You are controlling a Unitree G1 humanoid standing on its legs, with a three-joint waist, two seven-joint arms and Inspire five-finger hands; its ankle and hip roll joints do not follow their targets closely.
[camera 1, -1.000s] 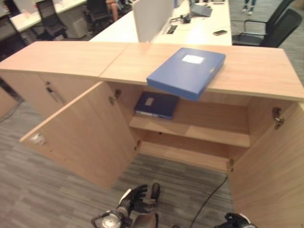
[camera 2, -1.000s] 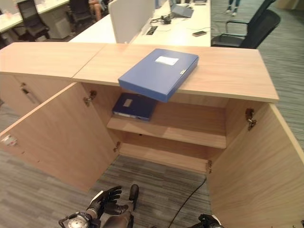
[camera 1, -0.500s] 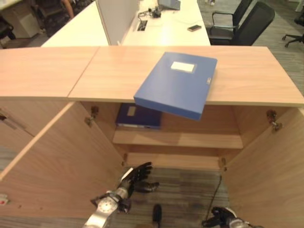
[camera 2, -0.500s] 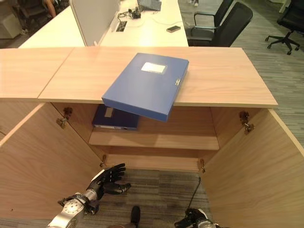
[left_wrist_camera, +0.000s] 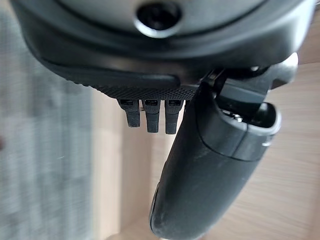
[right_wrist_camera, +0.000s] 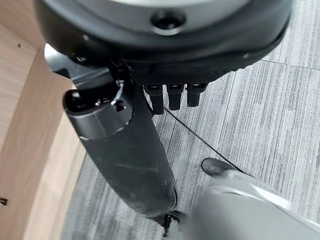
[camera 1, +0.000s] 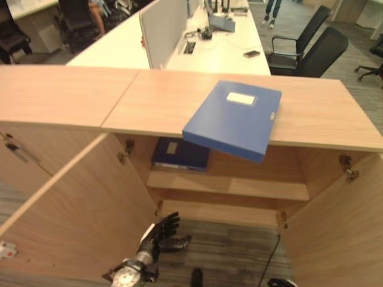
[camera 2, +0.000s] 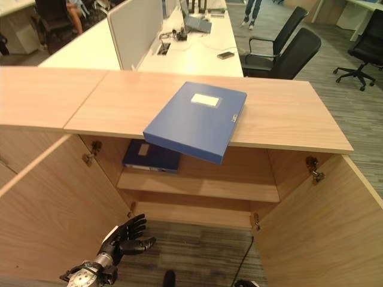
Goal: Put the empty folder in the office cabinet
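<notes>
Cabinet (camera 1: 335,239) open; second folder (camera 1: 181,153) on shelf.

Blue folder (camera 2: 196,119): a flat, box-type file with a white label near its far end and a small clasp on its right edge. It lies closed, label side up, on the top panel of the office cabinet (camera 2: 287,113), turned at a slant to the panel's edges. Its near corner juts out past the front edge of the panel, above the open compartment. Office cabinet: light wood, low, with both doors of the compartment swung wide open toward the viewer. One inner shelf (camera 2: 227,186) runs across it; a second, darker blue folder (camera 2: 151,157) lies flat at the shelf's left end, partly under the overhanging corner.
</notes>
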